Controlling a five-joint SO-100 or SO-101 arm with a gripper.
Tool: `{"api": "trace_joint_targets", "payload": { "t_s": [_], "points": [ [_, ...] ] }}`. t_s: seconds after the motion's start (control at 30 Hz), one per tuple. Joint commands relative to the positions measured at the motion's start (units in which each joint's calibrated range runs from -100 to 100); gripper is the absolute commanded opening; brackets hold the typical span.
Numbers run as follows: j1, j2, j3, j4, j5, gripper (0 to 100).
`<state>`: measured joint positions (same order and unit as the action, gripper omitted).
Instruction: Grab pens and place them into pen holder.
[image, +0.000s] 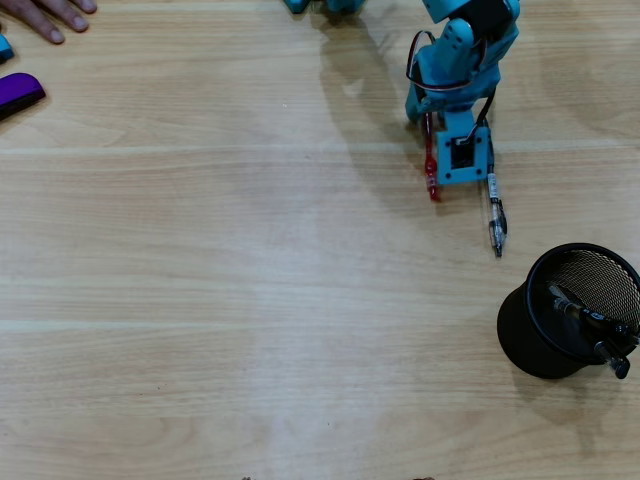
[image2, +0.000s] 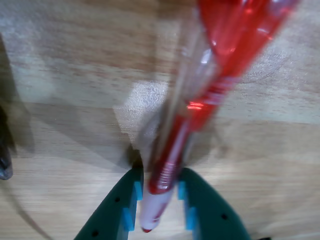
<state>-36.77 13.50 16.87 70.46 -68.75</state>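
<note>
Red pen pinched between the teal fingers, above the wooden table.

In the wrist view the gripper (image2: 156, 200) has its two fingers closed against either side of the red-and-clear pen (image2: 200, 100); the pen's white end sits down at the fingertips and its red barrel runs up the frame, blurred. In the overhead view the same pen (image: 431, 165) shows as a red sliver at the left side of the blue arm (image: 462, 70). Just right of the arm a grey-and-clear pen (image: 494, 215) lies on the table (image: 250, 300). Nearer and further right stands the pen holder (image: 530, 330), with dark pens (image: 590, 325) leaning inside. A purple object (image: 18, 93) and a hand (image: 55, 15) sit far left.
</note>
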Motion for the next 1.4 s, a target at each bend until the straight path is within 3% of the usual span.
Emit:
{"api": "trace_joint_targets", "payload": {
  "t_s": [0.0,0.17,0.23,0.3,0.33,0.4,0.53,1.07,1.23,1.37],
  "points": [
    [1.2,-2.26,-0.89,-0.28,-2.5,2],
    [4.02,-6.65,-20.17,-0.8,-0.77,2],
    [6.85,-7.24,-35.29,-14.29,4.72,2],
    [7.09,-6.65,-39.27,-26.75,7.17,2],
    [7.01,-4.2,-39.64,-42.48,8.38,2],
    [6.93,-0.4,-39.55,-56.92,8.53,2],
    [6.04,6.79,-39.55,-72.3,8.48,2],
    [4.19,16.76,-39.36,-73.77,8.64,2],
    [4.27,15.92,-35.11,-73.94,8.95,10],
    [4.43,15.92,-32.85,-73.94,9.0,11]
  ]
}}
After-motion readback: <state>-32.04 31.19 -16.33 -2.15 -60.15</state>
